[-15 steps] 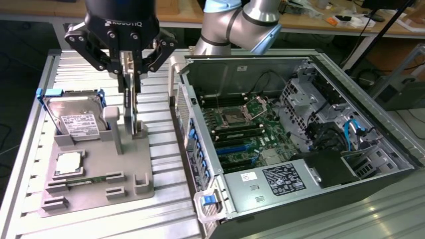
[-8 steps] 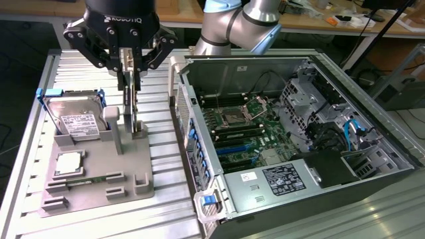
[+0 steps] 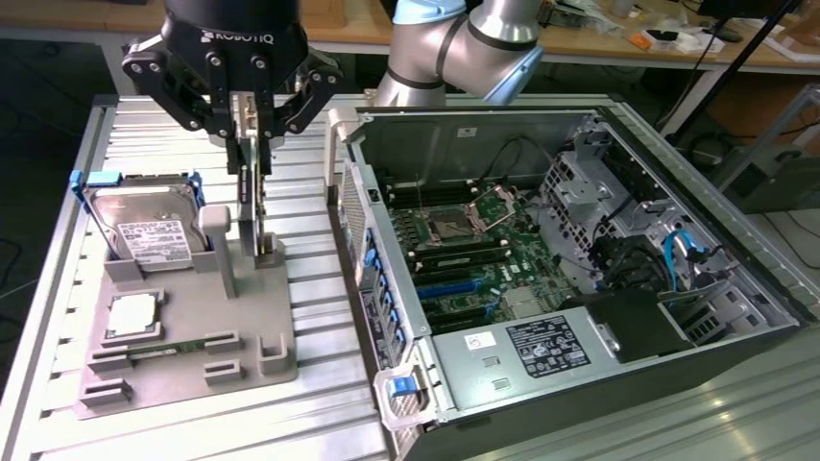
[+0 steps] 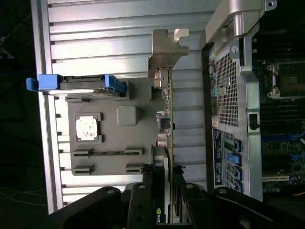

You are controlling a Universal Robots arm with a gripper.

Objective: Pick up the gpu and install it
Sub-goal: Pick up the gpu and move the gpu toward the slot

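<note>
gpu [image 3: 260, 206]: gripped at its upper edge by the narrowed pincer [image 3: 253, 130]; stood vertical, lower edge in the grey holder [image 3: 192, 307] slot directly beneath, likely for a straight lift; open case [image 3: 448, 144] alongside.

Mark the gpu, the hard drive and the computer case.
gpu [image 3: 256, 206], exterior view: on its upright board edge.
hard drive [image 3: 152, 235], exterior view: on its white label.
computer case [image 3: 436, 144], exterior view: on its bare inner wall.
</note>
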